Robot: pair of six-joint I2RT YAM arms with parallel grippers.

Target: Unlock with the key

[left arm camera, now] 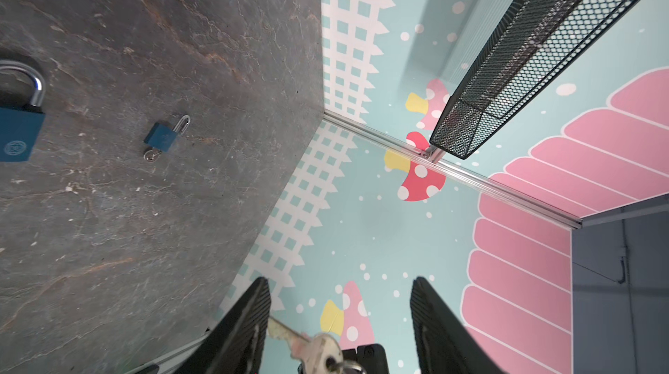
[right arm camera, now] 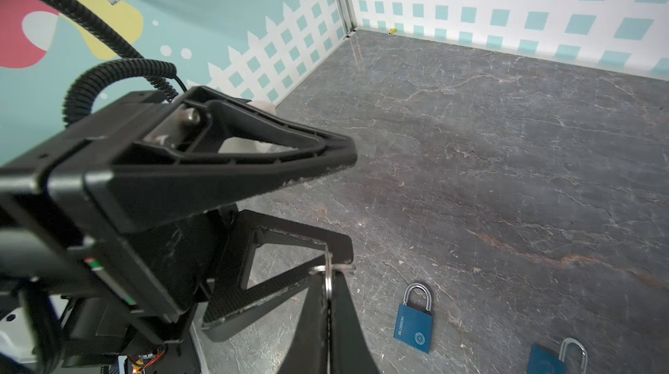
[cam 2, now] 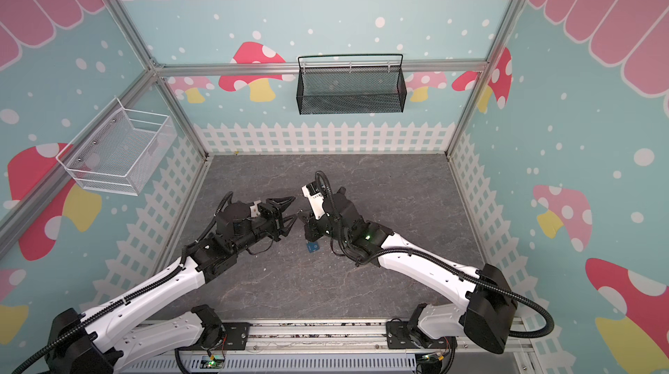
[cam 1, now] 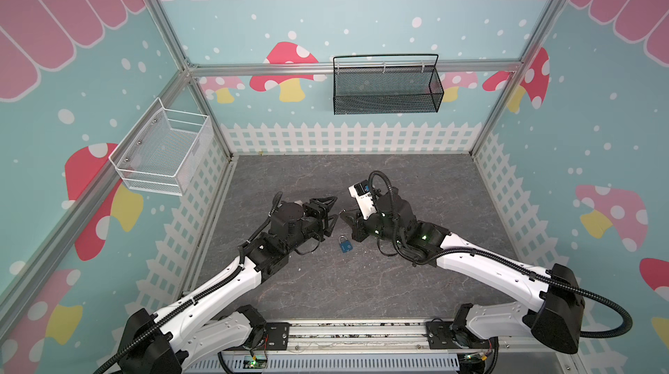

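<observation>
Right gripper [right arm camera: 328,276]: we pinch the ring [right arm camera: 328,290] of the key [left arm camera: 315,345] (thin hold)
Left gripper [left arm camera: 340,281]: part open
Risk: key may swivel; we could drop it

The key [left arm camera: 318,348] is blurred and cut off at the picture's edge in the left wrist view; a padlock [left arm camera: 18,129] is cropped there too; a second padlock [right arm camera: 554,359] is cropped in the right wrist view.

The tabletop [cam 1: 362,289] is a dark grey slab, veined like stone and scuffed in places. A blue padlock [cam 1: 345,244] lies flat on it near the middle, its shackle pointing toward the back wall. A second blue padlock [left arm camera: 166,135] lies flat nearby without touching it, with a small key [left arm camera: 150,155] stuck in its base.
</observation>
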